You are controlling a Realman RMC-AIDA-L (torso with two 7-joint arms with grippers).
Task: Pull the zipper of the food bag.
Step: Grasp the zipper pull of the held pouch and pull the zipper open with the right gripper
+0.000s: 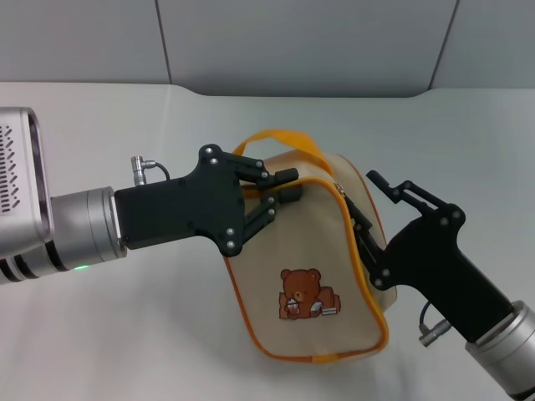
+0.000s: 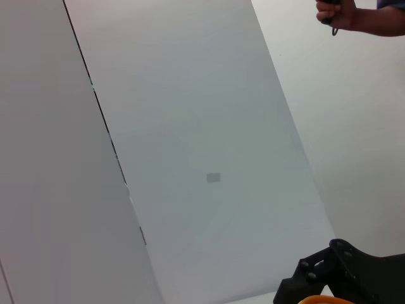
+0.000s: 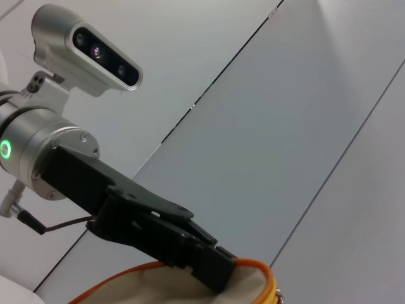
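Observation:
The cream food bag [image 1: 313,251] with orange-yellow piping and a brown bear print [image 1: 306,303] lies on the white table, its orange loop handle [image 1: 280,136] at the far side. My left gripper [image 1: 286,185] comes in from the left and is shut on the bag's top edge; the right wrist view [image 3: 212,266] shows this too. My right gripper [image 1: 359,189] comes in from the lower right, open. Its inner finger lies along the zip track on the bag's right edge. A small silver zipper tab [image 1: 340,188] shows at the track's upper end, beside that finger.
The white table [image 1: 125,334] runs to a grey panelled wall [image 1: 292,42] at the back. In the left wrist view a person's hand [image 2: 345,16] holds a small dark object far off, and a black gripper part [image 2: 354,272] shows at the lower edge.

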